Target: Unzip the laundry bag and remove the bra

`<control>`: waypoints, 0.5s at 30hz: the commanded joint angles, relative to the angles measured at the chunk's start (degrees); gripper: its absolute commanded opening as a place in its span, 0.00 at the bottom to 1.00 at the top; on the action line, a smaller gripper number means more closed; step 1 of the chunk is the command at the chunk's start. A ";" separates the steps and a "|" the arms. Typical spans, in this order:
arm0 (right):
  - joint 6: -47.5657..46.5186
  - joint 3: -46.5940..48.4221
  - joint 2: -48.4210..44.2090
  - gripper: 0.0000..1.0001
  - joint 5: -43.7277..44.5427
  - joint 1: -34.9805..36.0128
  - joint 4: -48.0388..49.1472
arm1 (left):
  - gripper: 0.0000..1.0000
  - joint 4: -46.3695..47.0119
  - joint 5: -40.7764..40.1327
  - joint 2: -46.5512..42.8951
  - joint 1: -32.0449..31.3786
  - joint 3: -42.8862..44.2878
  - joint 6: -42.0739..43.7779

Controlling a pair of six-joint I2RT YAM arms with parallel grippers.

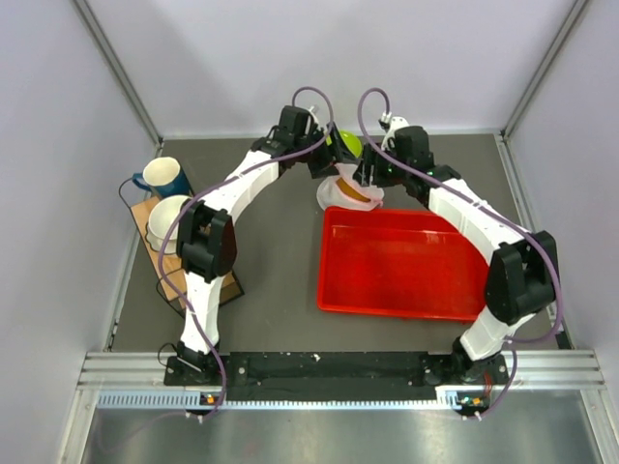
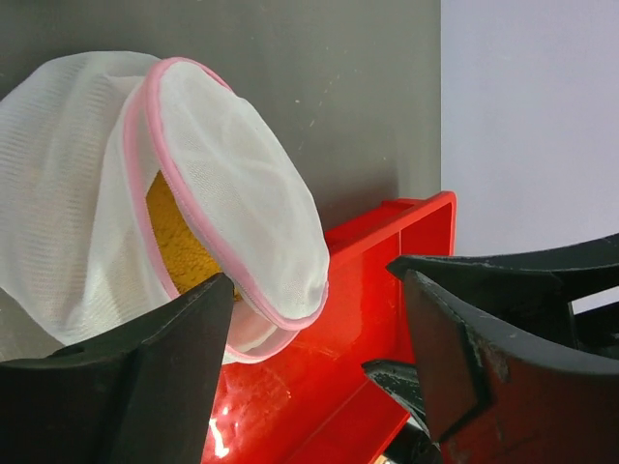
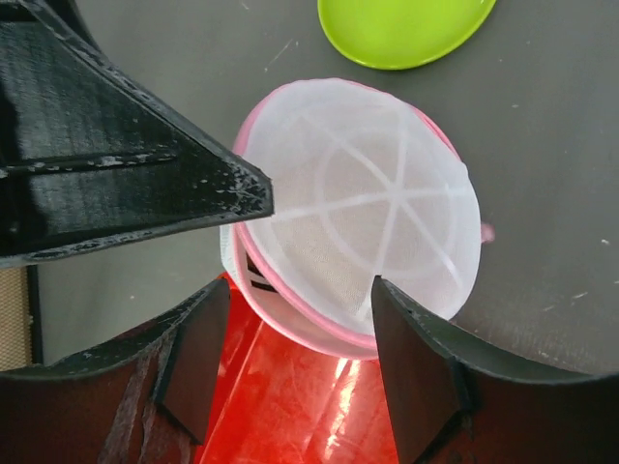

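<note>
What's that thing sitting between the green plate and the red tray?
The laundry bag lies between plate and tray, overlapping the tray's edge; clearest in the right wrist view.

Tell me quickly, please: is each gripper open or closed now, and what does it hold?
Left gripper: open, holding nothing.
Right gripper: open; the laundry bag shows beyond its fingers, not gripped.
</note>
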 commanded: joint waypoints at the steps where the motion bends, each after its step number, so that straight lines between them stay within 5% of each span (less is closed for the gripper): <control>1: -3.24 4.20 2.35 0.62 5.10 1.86 -1.38 | 0.77 0.37 -0.90 -3.56 1.72 -0.44 0.91; 15: -9.83 7.10 7.80 0.68 16.35 8.10 -0.94 | 0.77 1.60 1.82 -3.56 4.18 0.87 -1.37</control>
